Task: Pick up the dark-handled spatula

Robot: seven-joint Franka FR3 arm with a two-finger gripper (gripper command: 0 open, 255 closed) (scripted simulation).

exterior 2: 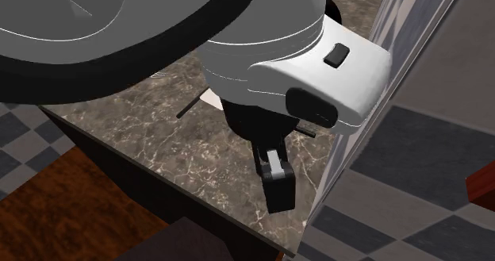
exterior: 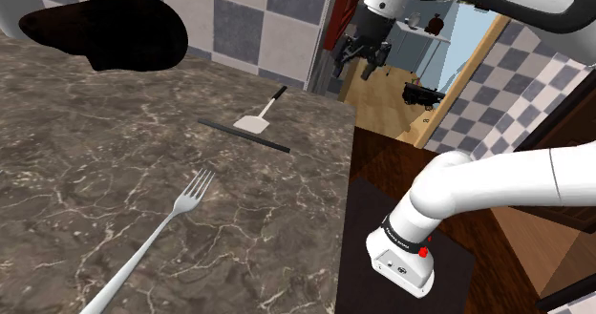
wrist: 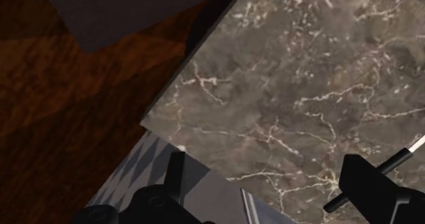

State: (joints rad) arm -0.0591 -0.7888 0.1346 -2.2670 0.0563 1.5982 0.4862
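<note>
Spatula (exterior: 254, 122) lies flat on the marble counter (exterior: 115, 169) beside a thin dark rod (exterior: 244, 136), so the gripper (exterior: 357, 66) (fingers apart, holding nothing) should descend straddling its dark handle (exterior: 278, 96) crosswise, avoiding the rod.

I read desk (exterior: 115, 169) as grey-brown marble, pale veining. Spatula (exterior: 260, 116): black handle, white blade. Thin strip (exterior: 244, 136) black. Fork (exterior: 162, 231) silvery grey. Wall tiles (exterior: 239, 26): checker of slate grey and off-white. Floor (wrist: 61, 86): dark reddish-brown wood grain. Arm (exterior: 497, 183) white, claw (exterior: 367, 69) black. I note red button (exterior: 423, 252) on white arm base.
</note>
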